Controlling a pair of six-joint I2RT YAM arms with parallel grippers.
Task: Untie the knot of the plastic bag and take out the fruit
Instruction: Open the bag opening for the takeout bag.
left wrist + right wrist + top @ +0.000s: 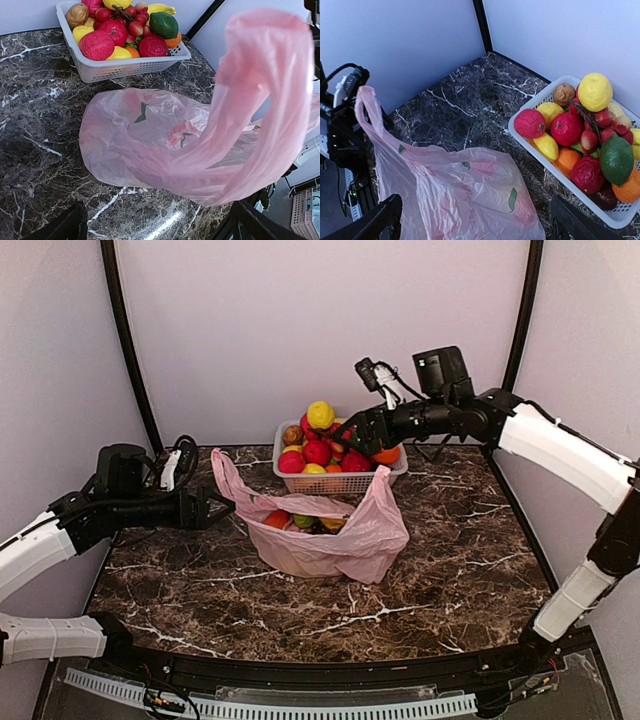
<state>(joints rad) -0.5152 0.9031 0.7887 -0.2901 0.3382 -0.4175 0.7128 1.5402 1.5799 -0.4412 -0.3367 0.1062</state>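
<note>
Plastic bag (335, 540), one; fruit basket (340, 483), one; dark marble surface (450, 570), pale walls (300, 320); left end effector (225, 507), right end effector (342, 438) wide.

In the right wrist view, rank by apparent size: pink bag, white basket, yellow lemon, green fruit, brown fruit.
1. plastic bag
2. white basket
3. green fruit
4. yellow lemon
5. brown fruit
</note>
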